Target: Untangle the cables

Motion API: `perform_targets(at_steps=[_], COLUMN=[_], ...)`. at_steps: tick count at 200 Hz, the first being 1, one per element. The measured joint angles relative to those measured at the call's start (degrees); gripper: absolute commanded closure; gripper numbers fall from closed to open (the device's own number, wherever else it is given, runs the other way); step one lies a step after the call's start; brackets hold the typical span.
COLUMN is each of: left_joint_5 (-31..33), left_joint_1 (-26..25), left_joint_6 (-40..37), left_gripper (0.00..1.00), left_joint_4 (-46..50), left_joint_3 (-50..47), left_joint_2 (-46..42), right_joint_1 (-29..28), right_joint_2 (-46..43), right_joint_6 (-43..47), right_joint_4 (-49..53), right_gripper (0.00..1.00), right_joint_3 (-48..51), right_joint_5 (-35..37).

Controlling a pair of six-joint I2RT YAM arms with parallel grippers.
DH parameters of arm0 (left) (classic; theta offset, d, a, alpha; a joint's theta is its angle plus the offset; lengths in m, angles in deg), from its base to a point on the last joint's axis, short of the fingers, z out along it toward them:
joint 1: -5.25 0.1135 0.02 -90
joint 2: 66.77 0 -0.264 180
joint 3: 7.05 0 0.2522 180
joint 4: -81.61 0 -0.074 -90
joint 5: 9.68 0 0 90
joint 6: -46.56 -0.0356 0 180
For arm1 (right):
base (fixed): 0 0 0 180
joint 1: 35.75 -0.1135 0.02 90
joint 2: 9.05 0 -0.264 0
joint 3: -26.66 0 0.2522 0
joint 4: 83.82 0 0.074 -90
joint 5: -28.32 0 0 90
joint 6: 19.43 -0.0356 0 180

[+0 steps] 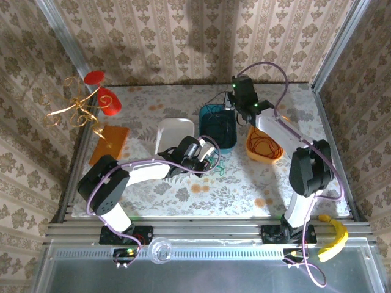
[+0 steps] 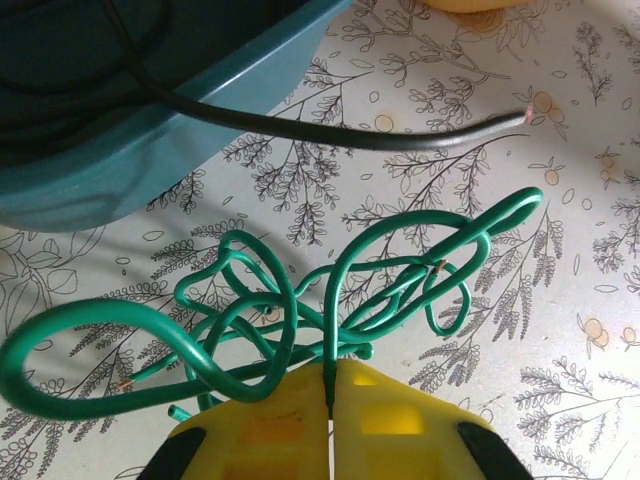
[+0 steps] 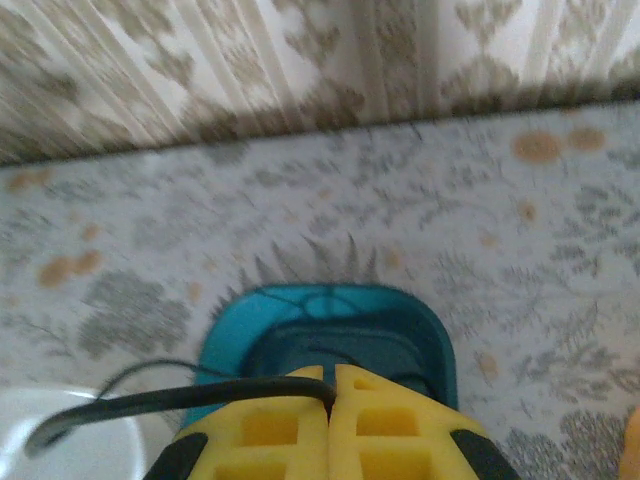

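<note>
A green cable [image 2: 400, 270] lies in a loose tangle on the floral table, just right of the left arm's tip [image 1: 215, 163]. My left gripper [image 2: 330, 368] is shut on one upright strand of it, low over the table [image 1: 209, 156]. A dark cable [image 2: 350, 135] runs out of the teal bin [image 2: 150, 150] and ends bare on the table. My right gripper [image 3: 331, 378] is shut on that dark cable [image 3: 150, 405], above the teal bin's [image 1: 218, 116] far end [image 1: 234, 105]. Red-orange cables [image 1: 264, 145] lie coiled in an orange bowl [image 1: 252, 152].
A white tray [image 1: 174, 133] stands left of the teal bin. At the back left are a gold wire stand [image 1: 76, 108], a red object [image 1: 105, 97] and an orange board [image 1: 110, 143]. A banana [image 1: 333, 238] lies on the frame at the front right. Patterned walls close three sides.
</note>
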Motion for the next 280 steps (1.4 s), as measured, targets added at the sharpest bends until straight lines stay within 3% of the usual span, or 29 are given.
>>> perform_targets(at_steps=[50, 106, 121, 147, 177, 234, 258, 280], left_joint_5=[-0.1, -0.1, -0.1, -0.1, -0.1, -0.7, -1.5, -2.1], left_joint_1=[0.0, 0.0, 0.0, 0.0, 0.0, 0.0, 0.3, 0.7], left_joint_6=[0.2, 0.4, 0.4, 0.4, 0.4, 0.4, 0.4, 0.4], left_gripper=[0.92, 0.93, 0.93, 0.93, 0.93, 0.93, 0.93, 0.93], left_joint_4=[0.7, 0.7, 0.7, 0.8, 0.8, 0.9, 0.8, 0.8], left_joint_3=[0.0, 0.0, 0.0, 0.0, 0.0, -1.1, -1.1, -1.1], left_joint_2=[0.0, 0.0, 0.0, 0.0, 0.0, 0.0, 0.0, 0.0], right_joint_1=[-0.9, -2.9, -3.1, -3.1, -3.1, -3.2, -3.2, -3.4], right_joint_2=[11.5, 18.2, 19.1, 18.8, 12.0, -13.3, -24.6, -29.0], right_joint_6=[-0.6, -1.0, -1.2, -1.3, -1.4, -1.4, -1.4, -1.4], right_joint_4=[10.2, 18.5, 19.6, 19.9, 17.6, 11.0, 8.8, 7.9], right_gripper=[0.99, 0.97, 0.91, 0.68, 0.55, 0.52, 0.52, 0.52], right_joint_3=[-7.1, -11.1, -11.7, -11.4, -5.8, 6.3, 17.8, 27.7], right_joint_5=[2.0, 5.1, 5.1, 4.8, 4.1, 2.4, -5.1, -15.2])
